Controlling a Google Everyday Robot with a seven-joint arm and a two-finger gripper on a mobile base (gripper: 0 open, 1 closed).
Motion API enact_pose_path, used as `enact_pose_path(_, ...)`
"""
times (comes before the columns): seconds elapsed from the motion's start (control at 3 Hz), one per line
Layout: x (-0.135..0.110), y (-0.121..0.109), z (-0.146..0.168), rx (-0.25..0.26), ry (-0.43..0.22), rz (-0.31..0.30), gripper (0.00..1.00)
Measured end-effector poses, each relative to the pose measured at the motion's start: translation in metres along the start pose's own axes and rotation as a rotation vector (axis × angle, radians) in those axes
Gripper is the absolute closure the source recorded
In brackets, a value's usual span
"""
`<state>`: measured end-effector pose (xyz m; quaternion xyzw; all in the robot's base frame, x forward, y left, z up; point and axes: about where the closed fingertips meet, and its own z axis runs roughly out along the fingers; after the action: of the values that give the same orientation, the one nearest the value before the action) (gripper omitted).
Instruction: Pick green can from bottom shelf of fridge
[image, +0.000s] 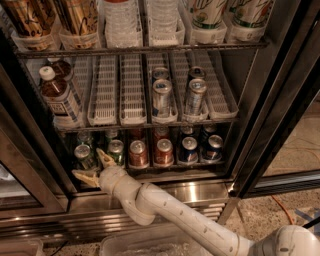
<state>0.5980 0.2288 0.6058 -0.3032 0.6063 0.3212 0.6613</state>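
Note:
The fridge stands open with black door frames and a steel base panel. Its bottom shelf holds short cans: green ones at the left, red-brown ones in the middle, dark blue ones at the right. My gripper is at the front left of this shelf, fingers spread open. One finger points up between the front left green can and the second green can. The other finger lies below the front left can. Nothing is gripped. My white arm reaches in from the lower right.
The middle rack has white lanes with tall silver cans and brown bottles at the left. The top shelf carries large bottles and cans. A clear bin sits on the floor below. An orange cable lies at the right.

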Motion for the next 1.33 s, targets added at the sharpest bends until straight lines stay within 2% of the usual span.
enact_pose_path(0.33,0.0089,-0.0354,0.0044,0.029,0.018,-0.008,0.29)
enact_pose_path(0.67,0.0094,-0.0359,0.0045,0.029,0.02,-0.008,0.29)
enact_pose_path(1.0,0.0094,-0.0359,0.0045,0.029,0.019,-0.008,0.2)
enact_pose_path(1.33,0.0094,-0.0358,0.0045,0.028,0.019,-0.008,0.22)
